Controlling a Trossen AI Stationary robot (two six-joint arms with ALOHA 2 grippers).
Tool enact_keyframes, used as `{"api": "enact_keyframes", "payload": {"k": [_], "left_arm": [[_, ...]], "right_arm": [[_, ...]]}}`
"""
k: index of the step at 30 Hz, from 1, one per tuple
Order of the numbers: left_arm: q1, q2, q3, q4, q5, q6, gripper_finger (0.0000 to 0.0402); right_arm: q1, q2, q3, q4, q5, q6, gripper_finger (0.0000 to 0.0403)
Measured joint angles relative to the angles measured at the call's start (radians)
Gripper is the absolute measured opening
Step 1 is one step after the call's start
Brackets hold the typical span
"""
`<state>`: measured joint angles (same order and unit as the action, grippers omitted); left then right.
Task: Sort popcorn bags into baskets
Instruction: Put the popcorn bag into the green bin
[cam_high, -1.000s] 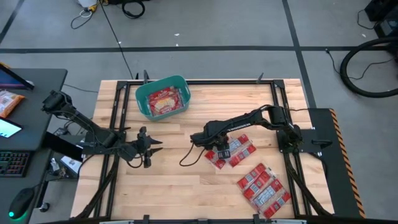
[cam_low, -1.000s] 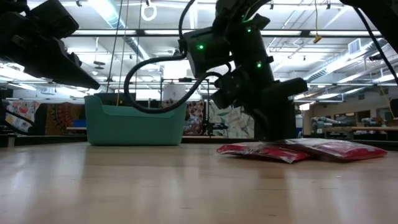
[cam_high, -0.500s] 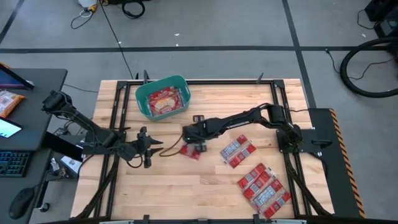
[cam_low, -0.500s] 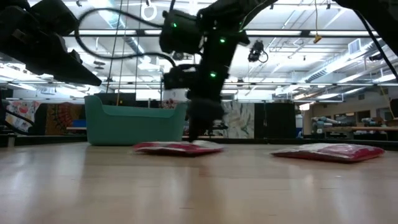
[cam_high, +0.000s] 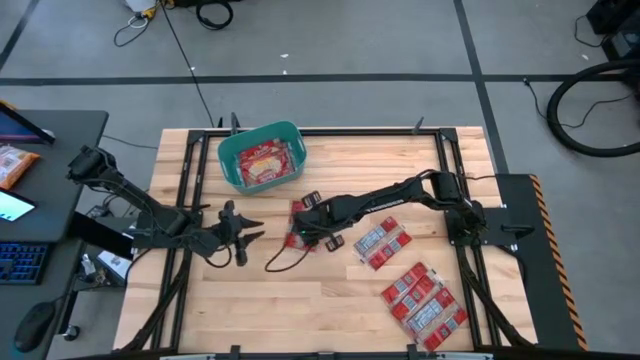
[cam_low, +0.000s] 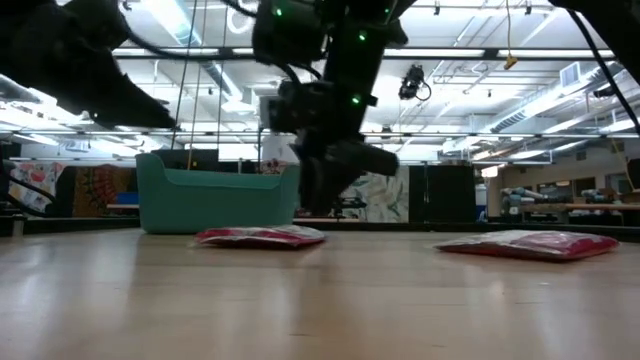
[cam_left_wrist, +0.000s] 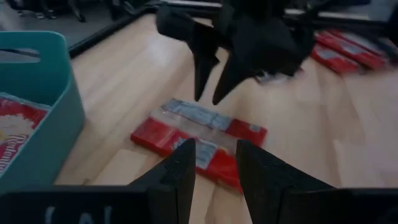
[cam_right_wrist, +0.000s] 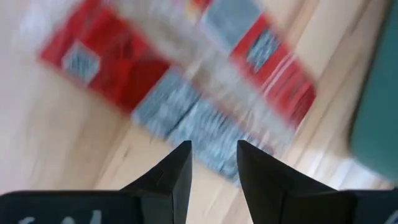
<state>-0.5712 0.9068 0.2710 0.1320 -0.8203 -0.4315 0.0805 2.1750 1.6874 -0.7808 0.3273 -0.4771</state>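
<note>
The left claw (cam_high: 243, 232) is hovering low over the tabletop (cam_high: 400, 160), its fingers standing apart with nothing between them, while the teal basket (cam_high: 232, 160), already holding one popcorn bag (cam_high: 264, 160), is sitting a little way beyond it. Just ahead of that claw, a loose popcorn bag (cam_left_wrist: 198, 144) is lying flat on the wood, directly beneath the right claw (cam_left_wrist: 208, 96), whose two fingers are pointing down with a narrow gap and gripping nothing. Trouble looks most likely here: both claws are crowding the same bag, and any reach by the left one while the right is hanging over it could be knocking the two together. The bag is also lying so flat that fingers closing on it may be skating across the slick wrapper, shoving it along instead of lifting it. A slack cable (cam_high: 283, 262) is looping above the tabletop close beside the right claw and could be snagging. Well behind the right claw, a single bag and, farther off, a pair of bags (cam_high: 381, 241) are waiting.
</note>
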Motion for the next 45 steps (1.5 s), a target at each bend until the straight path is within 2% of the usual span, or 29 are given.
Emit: {"api": "enact_keyframes", "payload": {"k": [10, 13, 17, 23, 27, 31, 36, 41, 45], "left_arm": [[0.112, 0.249, 0.0, 0.209, 0.012, -0.005, 0.0121], [0.14, 0.318, 0.0, 0.25, 0.013, -0.037, 0.0121], [0.17, 0.394, 0.0, 0.307, 0.018, -0.081, 0.0121], [0.23, 0.515, 0.0, 0.471, 0.117, -0.081, 0.0121], [0.27, 0.593, 0.001, 0.551, 0.119, -0.081, 0.0121], [0.304, 0.667, 0.004, 0.611, 0.121, -0.079, 0.0121], [0.337, 0.763, 0.059, 0.618, 0.183, -0.056, 0.0121], [0.346, 0.862, 0.13, 0.605, 0.202, -0.003, 0.0121], [0.349, 0.892, 0.158, 0.56, 0.204, -0.008, 0.0121]], "right_arm": [[0.039, 0.0, -0.088, -0.05, 0.085, 0.012, 0.0145], [0.059, 0.0, -0.113, -0.08, 0.145, 0.029, 0.0146], [0.074, -0.014, -0.154, -0.081, 0.154, 0.045, 0.0146], [0.076, -0.115, -0.285, 0.108, 0.18, 0.026, 0.0146], [0.081, -0.177, -0.379, 0.292, 0.178, -0.054, 0.0146], [0.087, -0.186, -0.436, 0.455, 0.167, -0.145, 0.0146], [0.076, -0.183, -0.46, 0.524, 0.1, -0.181, 0.0146], [0.065, -0.183, -0.462, 0.528, 0.094, -0.18, 0.0146], [0.062, -0.183, -0.462, 0.532, 0.093, -0.181, 0.0146]]}}
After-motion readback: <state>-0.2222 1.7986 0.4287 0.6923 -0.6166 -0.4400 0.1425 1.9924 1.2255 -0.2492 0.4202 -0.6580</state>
